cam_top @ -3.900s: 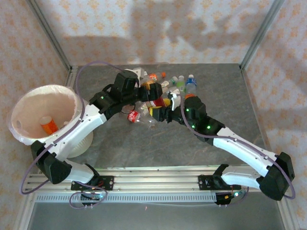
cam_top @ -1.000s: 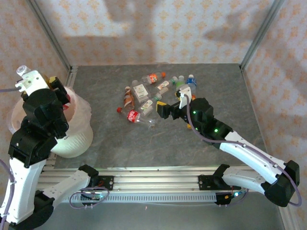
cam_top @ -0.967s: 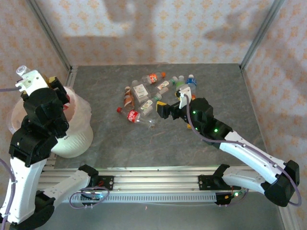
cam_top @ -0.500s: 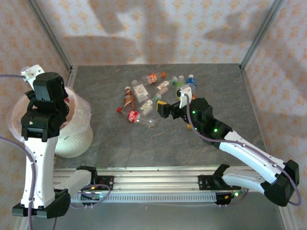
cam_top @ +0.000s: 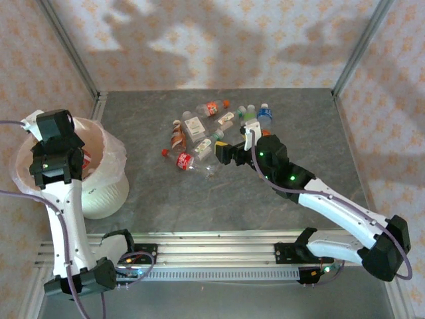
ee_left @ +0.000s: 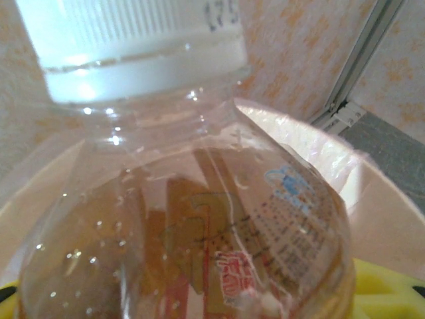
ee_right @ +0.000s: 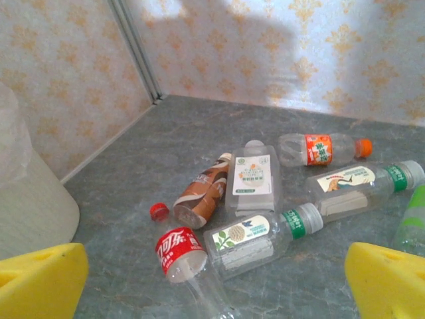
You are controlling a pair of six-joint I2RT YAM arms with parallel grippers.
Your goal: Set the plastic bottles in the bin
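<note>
left gripper (ee_left: 199,299) clamped on white-capped bottle (ee_left: 186,219) over bin (cam_top: 99,193) at nine o'clock. right gripper (ee_right: 212,286) wide open, empty, bottle pile (ee_right: 255,174) at its twelve o'clock.

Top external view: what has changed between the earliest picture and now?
The left gripper took a white-capped bottle from the right gripper, swung left, and now holds it over the bin. The right gripper stayed beside the pile and is open. The bottles left there did not move.
</note>
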